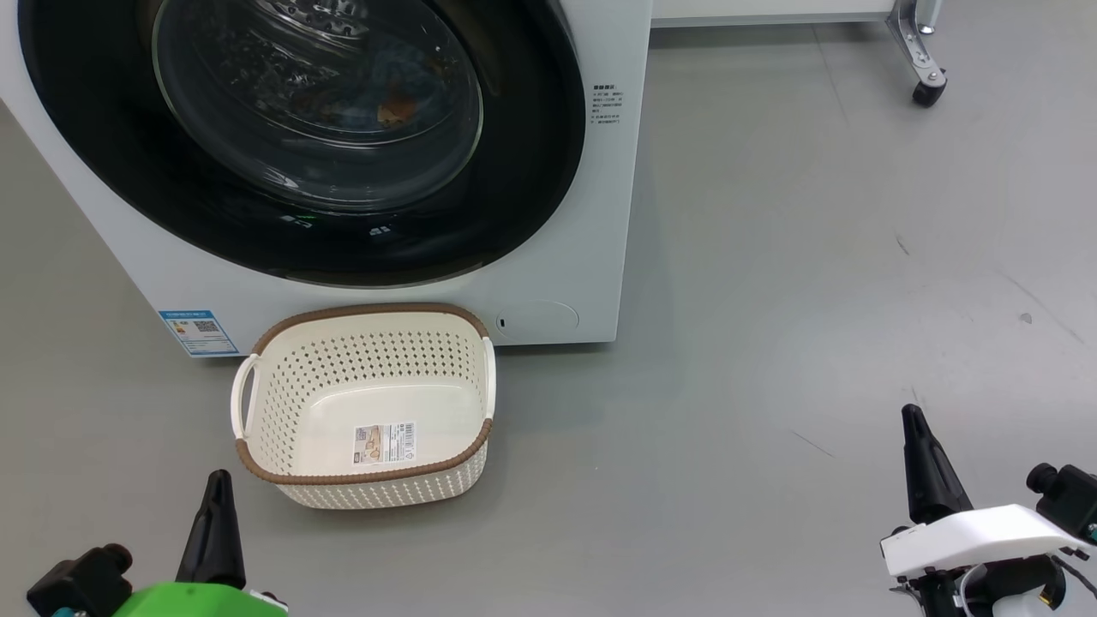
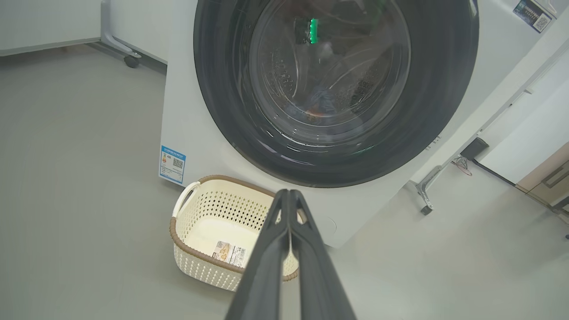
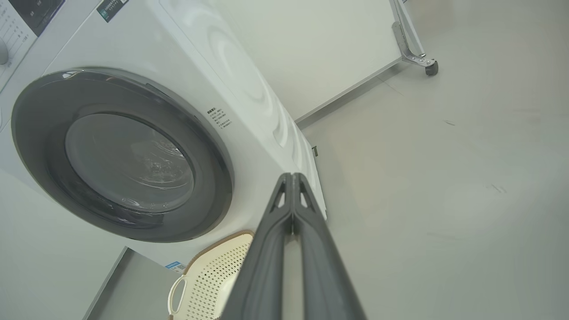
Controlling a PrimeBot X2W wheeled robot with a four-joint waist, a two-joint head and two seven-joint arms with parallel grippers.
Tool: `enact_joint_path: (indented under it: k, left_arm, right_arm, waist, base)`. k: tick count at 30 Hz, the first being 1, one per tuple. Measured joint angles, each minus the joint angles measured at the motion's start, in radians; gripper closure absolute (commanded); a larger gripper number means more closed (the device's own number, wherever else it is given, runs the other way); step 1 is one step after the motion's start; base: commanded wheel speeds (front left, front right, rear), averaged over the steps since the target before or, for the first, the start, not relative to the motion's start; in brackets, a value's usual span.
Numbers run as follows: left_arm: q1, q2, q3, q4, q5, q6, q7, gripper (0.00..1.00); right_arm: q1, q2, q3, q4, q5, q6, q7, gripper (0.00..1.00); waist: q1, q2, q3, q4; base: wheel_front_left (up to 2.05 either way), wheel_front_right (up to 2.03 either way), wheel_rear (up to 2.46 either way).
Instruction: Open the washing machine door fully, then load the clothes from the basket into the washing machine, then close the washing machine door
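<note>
The white washing machine (image 1: 566,283) stands ahead with its round black-rimmed door (image 1: 514,171) shut flat against the front. Through the glass I make out blue and orange clothes (image 1: 390,107) inside the drum. The cream basket (image 1: 368,403) sits on the floor against the machine's front, holding nothing but its bottom sticker. My left gripper (image 1: 218,480) is shut, low and just left of the basket. My right gripper (image 1: 913,416) is shut too, far off to the right over bare floor. In the wrist views the door (image 2: 435,98) (image 3: 40,146) and basket (image 2: 195,222) (image 3: 213,275) show beyond my closed fingers.
Grey floor stretches wide to the right of the machine. A metal frame leg on a castor (image 1: 930,90) stands at the back right. A blue label (image 1: 199,332) marks the machine's lower left corner. In the left wrist view another metal leg (image 2: 424,195) stands beside the machine.
</note>
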Motion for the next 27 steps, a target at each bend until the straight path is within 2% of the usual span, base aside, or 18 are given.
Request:
enact_joint_path:
  k: [27]
  left_arm:
    - [-0.056, 0.01, 0.008, 0.049, -0.365, 0.002, 0.088, 1.0]
  right_arm:
    - [-0.04, 0.006, -0.063, 0.036, 0.335, 0.011, 0.09, 1.0]
  waist:
    - [0.0, 0.0, -0.009, -0.009]
  base:
    - [0.0, 0.0, 0.0]
